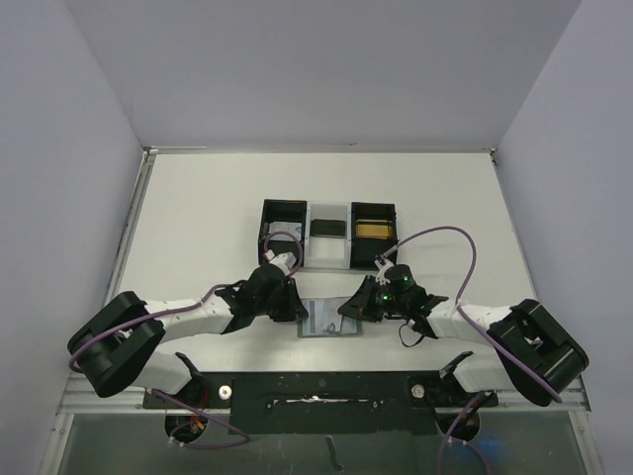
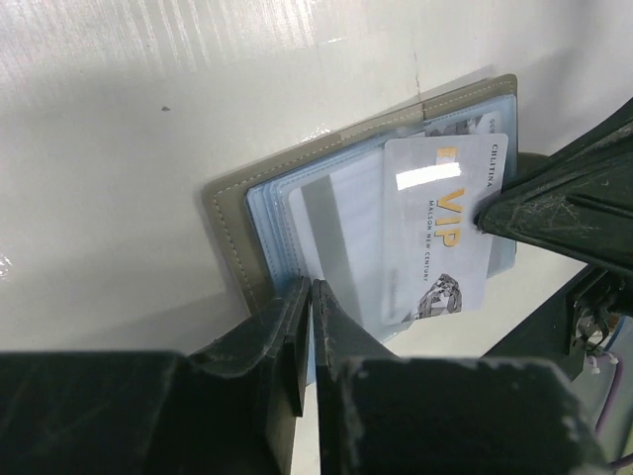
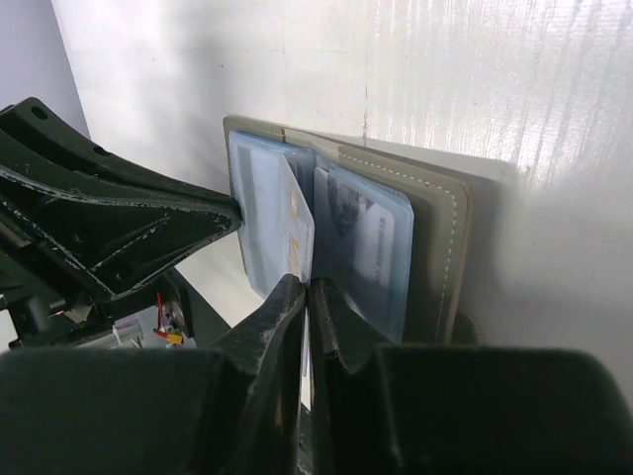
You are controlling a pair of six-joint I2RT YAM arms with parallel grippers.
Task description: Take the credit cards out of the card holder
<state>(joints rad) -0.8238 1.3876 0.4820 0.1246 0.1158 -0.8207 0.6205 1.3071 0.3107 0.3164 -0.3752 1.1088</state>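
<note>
Left hand (image 2: pixel 309 322) pinches card holder (image 2: pixel 229 210); right hand (image 3: pixel 305 302) pinches white card (image 2: pixel 435 242) marked "VIP".

The grey card holder (image 2: pixel 229 223) lay open and flat on the bench (image 2: pixel 148 119), blue-grey inside upward, a white VIP card (image 2: pixel 435 228) jutting partly out.

Matt grey stitched leathery card holder (image 2: pixel 232 213), glossy clear plastic sleeves (image 2: pixel 346 252), shiny plastic card (image 2: pixel 440 237)

One card holder (image 1: pixel 326 319), one VIP card (image 2: pixel 435 228) showing, one three-compartment tray (image 1: pixel 283 204) at twelve o'clock of it, two grippers: left gripper (image 2: pixel 309 297) at nine, right gripper (image 3: pixel 302 292) at three.
</note>
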